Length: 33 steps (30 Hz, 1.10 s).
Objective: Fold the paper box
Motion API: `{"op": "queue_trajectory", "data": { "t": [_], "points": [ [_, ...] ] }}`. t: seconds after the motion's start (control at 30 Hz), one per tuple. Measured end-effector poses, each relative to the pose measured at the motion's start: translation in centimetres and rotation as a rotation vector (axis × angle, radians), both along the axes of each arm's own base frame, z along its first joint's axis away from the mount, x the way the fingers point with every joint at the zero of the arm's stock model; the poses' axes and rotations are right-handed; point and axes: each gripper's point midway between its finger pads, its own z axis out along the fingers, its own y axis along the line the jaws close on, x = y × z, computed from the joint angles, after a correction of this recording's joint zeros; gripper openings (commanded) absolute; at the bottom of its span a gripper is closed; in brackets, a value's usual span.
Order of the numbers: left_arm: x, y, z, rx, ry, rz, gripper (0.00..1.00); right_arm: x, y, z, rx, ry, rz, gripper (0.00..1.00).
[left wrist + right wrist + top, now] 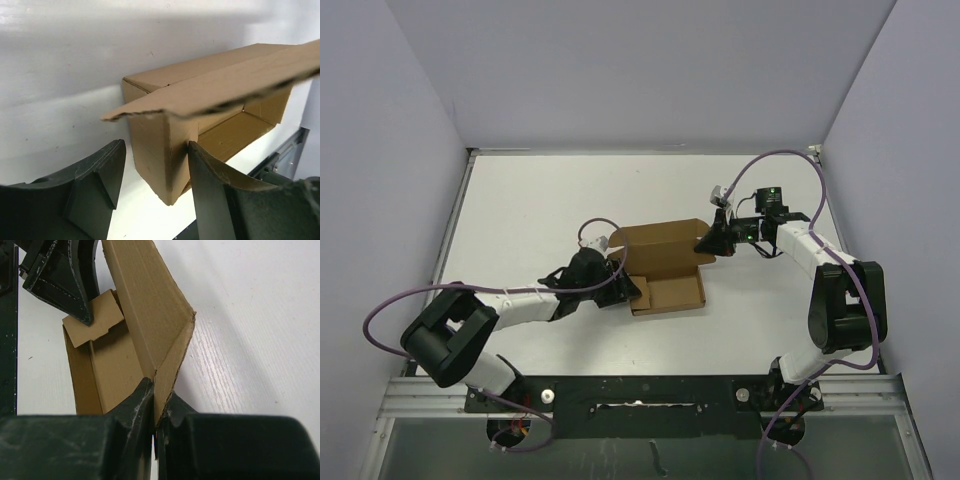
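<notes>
The paper box [665, 262] is brown cardboard, partly folded, and lies open at the table's middle with its lid raised at the back. My left gripper [620, 285] is open at the box's left end. In the left wrist view its jaws straddle the near corner of the box [210, 75]: the right finger [210, 185] touches the end wall and the left finger [100, 180] stands apart. My right gripper [713, 240] is shut on the lid's right side flap [172, 360]. The right wrist view shows the lid panel [145, 300] rising from the jaws.
The white table [540, 210] is walled by grey panels on three sides. A metal rail [640, 400] with the arm bases runs along the near edge. Purple cables [790, 160] loop above both arms. The left gripper also shows in the right wrist view [65, 275].
</notes>
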Motion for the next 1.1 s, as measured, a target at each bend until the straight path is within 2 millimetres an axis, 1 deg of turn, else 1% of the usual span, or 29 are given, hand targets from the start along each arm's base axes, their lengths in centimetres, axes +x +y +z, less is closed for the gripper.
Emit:
{"op": "queue_trajectory", "data": {
  "t": [0.13,0.3,0.4,0.57,0.73,0.77,0.87,0.93,0.97,1.1],
  "points": [
    [0.0,-0.1,0.0,0.107,0.012,0.029,0.49,0.0,0.0,0.0,0.000,0.000,0.000,0.00],
    [0.3,-0.1,0.9,0.238,-0.015,0.070,0.41,0.0,0.0,0.0,0.000,0.000,0.000,0.00],
    [0.3,0.2,1.0,0.292,-0.026,0.086,0.39,0.0,0.0,0.0,0.000,0.000,0.000,0.00],
    [0.6,0.6,0.2,0.364,-0.024,0.100,0.33,0.0,0.0,0.0,0.000,0.001,0.000,0.00],
    [0.5,1.0,-0.8,0.422,-0.018,0.100,0.29,0.0,0.0,0.0,0.000,0.002,0.001,0.00],
    [0.5,1.0,-0.9,0.434,-0.018,0.099,0.27,-0.1,0.0,0.0,0.000,0.003,0.001,0.00],
    [0.6,1.1,-1.0,0.459,-0.023,0.101,0.14,-0.1,0.0,-0.1,-0.001,0.004,0.002,0.00],
    [0.8,1.0,-0.9,0.476,-0.035,0.102,0.02,-0.2,0.0,-0.1,-0.001,0.006,0.002,0.00],
    [1.0,1.0,-0.8,0.487,-0.042,0.101,0.00,-0.2,0.0,-0.1,-0.001,0.006,0.003,0.00],
    [1.1,1.3,-0.9,0.546,-0.053,0.092,0.00,-0.3,0.2,-0.1,-0.001,0.006,0.008,0.00]
  ]
}}
